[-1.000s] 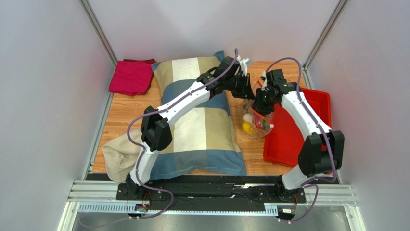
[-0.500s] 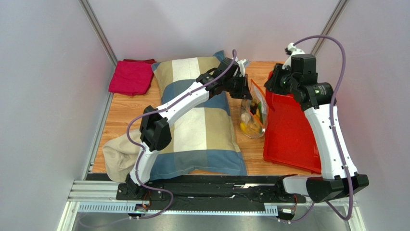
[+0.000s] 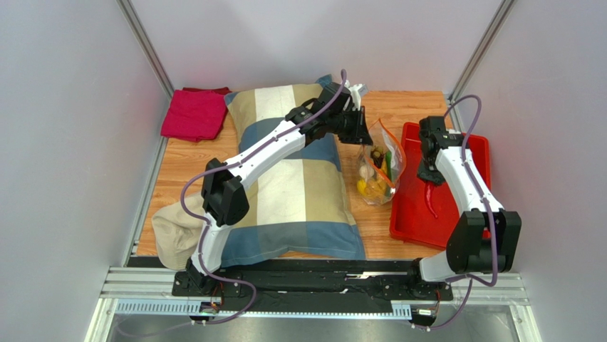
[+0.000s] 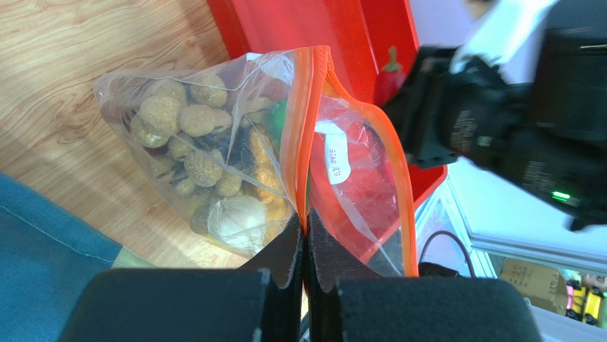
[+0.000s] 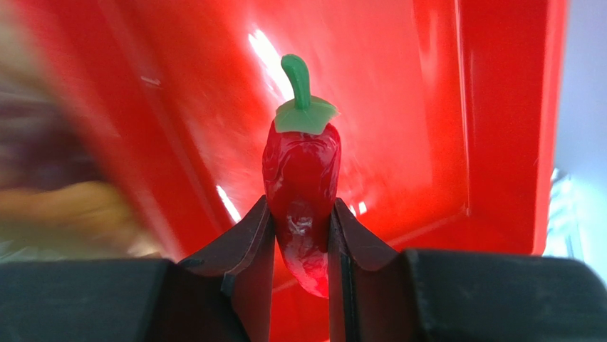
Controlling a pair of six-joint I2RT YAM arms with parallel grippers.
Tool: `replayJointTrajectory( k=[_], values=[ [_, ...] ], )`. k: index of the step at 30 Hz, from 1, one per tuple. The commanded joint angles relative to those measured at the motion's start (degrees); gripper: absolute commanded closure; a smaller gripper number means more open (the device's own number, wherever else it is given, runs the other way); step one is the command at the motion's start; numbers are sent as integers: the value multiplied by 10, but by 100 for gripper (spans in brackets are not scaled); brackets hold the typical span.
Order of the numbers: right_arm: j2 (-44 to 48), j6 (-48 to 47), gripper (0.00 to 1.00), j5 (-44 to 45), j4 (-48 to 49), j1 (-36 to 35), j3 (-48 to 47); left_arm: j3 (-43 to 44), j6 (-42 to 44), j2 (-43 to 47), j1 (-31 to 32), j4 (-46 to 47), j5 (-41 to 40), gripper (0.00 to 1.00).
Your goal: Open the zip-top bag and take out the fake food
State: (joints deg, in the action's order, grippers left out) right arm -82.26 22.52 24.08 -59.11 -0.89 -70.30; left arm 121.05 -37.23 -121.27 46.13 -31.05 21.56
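Note:
The clear zip-top bag [image 3: 377, 169] stands on the wood between the pillow and the red tray, with its orange zip strip [image 4: 305, 135] parted at the top. My left gripper [image 3: 362, 134] is shut on one side of that strip [image 4: 306, 222] and holds the bag up. Fake food [image 4: 187, 128] fills the bag: beige knobby pieces, a pale bulb, green and yellow bits [image 3: 366, 187]. My right gripper [image 3: 427, 178] is over the red tray, shut on a red chili pepper [image 5: 302, 165] with a green stem. The pepper [image 3: 430, 201] hangs above the tray floor.
The red tray [image 3: 481, 144] lies at the right, close against the bag. A large striped pillow [image 3: 299, 192] fills the middle-left. A magenta cloth [image 3: 194, 112] lies at the back left and a beige cloth [image 3: 165, 235] at the front left.
My right arm left the bag mouth, swung up and right, then came down over the red tray with the red pepper in its jaws. My left gripper kept holding the bag's strip.

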Motion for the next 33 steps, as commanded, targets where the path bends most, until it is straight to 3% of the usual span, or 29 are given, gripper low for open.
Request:
replayJointTrajectory(
  k=[1,2,5,8,13,17,20,24,33],
  values=[
    [3,29,77,-15,9,23,24,8,-13,39,5,20,13,100],
    [-3,26,56,-16,9,23,25,10,-16,37,5,21,14,100],
    [-10,9,21,-32,-3,24,3,19,-16,31,6,23,18,100],
    [6,-4,14,-54,-25,21,-44,18,-17,28,7,23,17,100],
    [73,-18,23,-74,-43,-18,-143,18,-14,27,10,21,16,100],
    [109,-22,56,-147,1,-74,-176,21,-12,26,9,20,14,100],
    [86,-5,68,-218,20,-96,-171,24,-13,22,10,20,14,100],
    [52,11,72,-305,33,-105,-128,27,-13,21,12,18,15,100],
    [9,25,73,-348,92,-111,-72,20,-11,24,14,14,15,100]
  ],
)
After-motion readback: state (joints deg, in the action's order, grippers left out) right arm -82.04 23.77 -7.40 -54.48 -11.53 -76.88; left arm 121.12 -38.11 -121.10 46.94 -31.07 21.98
